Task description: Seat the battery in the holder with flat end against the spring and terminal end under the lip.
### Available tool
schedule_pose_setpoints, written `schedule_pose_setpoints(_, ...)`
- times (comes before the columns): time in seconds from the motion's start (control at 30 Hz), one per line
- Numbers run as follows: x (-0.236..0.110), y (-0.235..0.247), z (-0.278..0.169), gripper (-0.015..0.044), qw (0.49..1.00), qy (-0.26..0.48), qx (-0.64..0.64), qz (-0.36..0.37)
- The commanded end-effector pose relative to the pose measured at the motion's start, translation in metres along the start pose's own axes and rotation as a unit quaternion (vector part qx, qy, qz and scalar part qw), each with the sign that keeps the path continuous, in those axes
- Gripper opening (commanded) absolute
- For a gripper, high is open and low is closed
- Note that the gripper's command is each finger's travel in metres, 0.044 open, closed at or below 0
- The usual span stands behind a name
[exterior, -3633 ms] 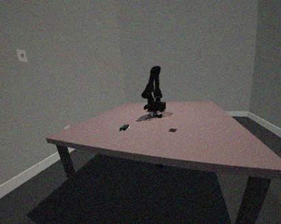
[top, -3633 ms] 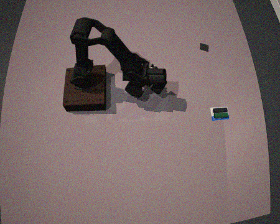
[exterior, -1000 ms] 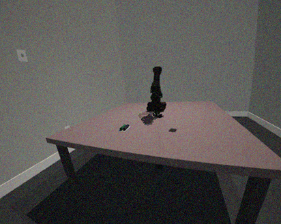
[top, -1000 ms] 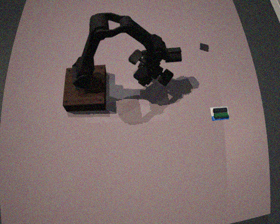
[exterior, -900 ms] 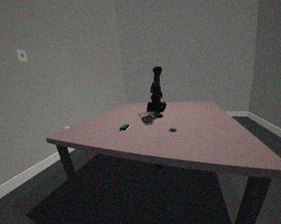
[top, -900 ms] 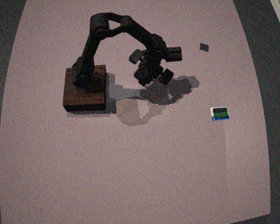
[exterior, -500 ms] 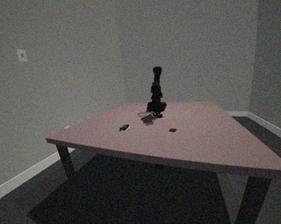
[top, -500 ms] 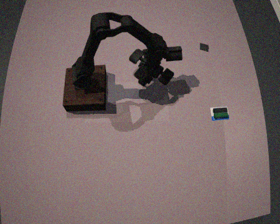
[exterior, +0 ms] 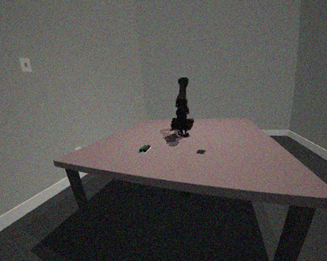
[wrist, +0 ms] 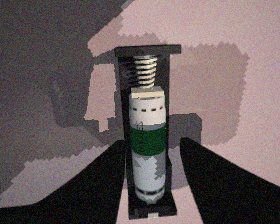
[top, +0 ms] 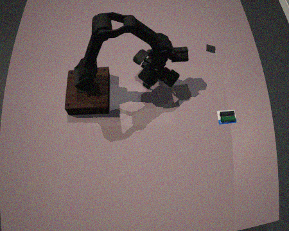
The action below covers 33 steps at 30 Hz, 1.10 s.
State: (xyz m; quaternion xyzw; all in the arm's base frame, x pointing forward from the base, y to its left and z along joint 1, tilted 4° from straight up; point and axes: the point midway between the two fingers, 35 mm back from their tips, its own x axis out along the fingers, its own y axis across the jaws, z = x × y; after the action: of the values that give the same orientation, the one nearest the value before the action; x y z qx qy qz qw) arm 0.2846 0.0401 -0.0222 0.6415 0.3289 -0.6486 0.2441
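Observation:
In the wrist view the battery (wrist: 148, 172), white and grey with a green band, lies lengthwise in the black holder (wrist: 147, 49), lined up with it. Its upper end meets a pale plate at the coiled spring (wrist: 146, 72). Its lower end is beside the holder's near end; whether it is under the lip or fully flat cannot be told. My gripper (wrist: 152, 145) is open, with one finger on each side of the holder and gaps between the fingers and the battery. In the top and exterior views the dark arm and gripper hide most of the battery and holder.
A small dark square (top: 210, 48) (exterior: 201, 152) lies flat on the table. A small item with a green and a black block (top: 227, 116) (exterior: 145, 148) on a white and blue base lies farther off. The arm's wooden base (top: 103, 102) stands behind the gripper.

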Motion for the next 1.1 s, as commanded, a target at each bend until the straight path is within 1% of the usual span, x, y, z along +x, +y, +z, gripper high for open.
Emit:
schedule_pose_setpoints(0.0,-0.007,0.001,-0.002,0.0165,1.0,0.004,-0.002,0.004)
schedule_pose_setpoints(0.13,-0.007,0.001,-0.002,0.0165,1.0,0.004,-0.002,0.004)
schedule_pose_setpoints(0.2,-0.01,0.001,-0.002,0.0217,1.0,0.002,0.0,0.002)
schedule_pose_setpoints(0.4,-0.07,-0.003,-0.001,0.0375,1.0,0.004,-0.002,0.004)
schedule_pose_setpoints(0.47,-0.077,-0.004,0.0,0.0427,1.0,0.004,-0.002,0.004)
schedule_pose_setpoints(0.5,-0.077,-0.004,-0.001,0.044,1.0,0.004,-0.002,0.004)
schedule_pose_setpoints(1.07,-0.077,-0.004,-0.001,0.044,1.0,0.004,-0.002,0.004)
